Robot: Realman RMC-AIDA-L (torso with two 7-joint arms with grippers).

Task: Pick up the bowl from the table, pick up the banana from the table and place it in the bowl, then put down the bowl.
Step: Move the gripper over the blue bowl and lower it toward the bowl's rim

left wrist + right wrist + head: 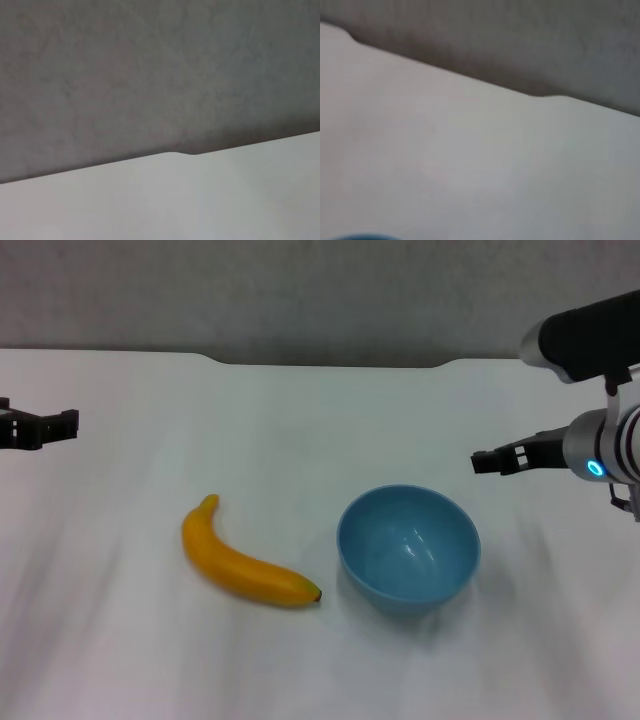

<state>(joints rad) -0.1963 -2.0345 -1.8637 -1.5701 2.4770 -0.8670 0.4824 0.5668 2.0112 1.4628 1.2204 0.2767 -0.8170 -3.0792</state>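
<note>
On the white table [300, 420], the banana [245, 565] and the bowl [408, 548] lie side by side, apart from both grippers.

Around these 2 things the tabletop carries only soft shadows, and a grey wall [300, 290] rises behind its far edge, where a shallow dark notch [330, 363] cuts in; nothing stands between either gripper and the fruit or the bowl. The left gripper [45, 427] hangs at the left border, mostly cut off, and whether its fingers are spread cannot be told. The right gripper [497, 458] hovers above the table, beyond and to the right of the bowl; its finger spacing cannot be told either. The right wrist view catches only a blue sliver of the bowl's rim [362, 236]. The bowl is light blue, glossy, deep and upright. The banana is yellow-orange and curved, its dark tip just beside the bowl, not touching.
</note>
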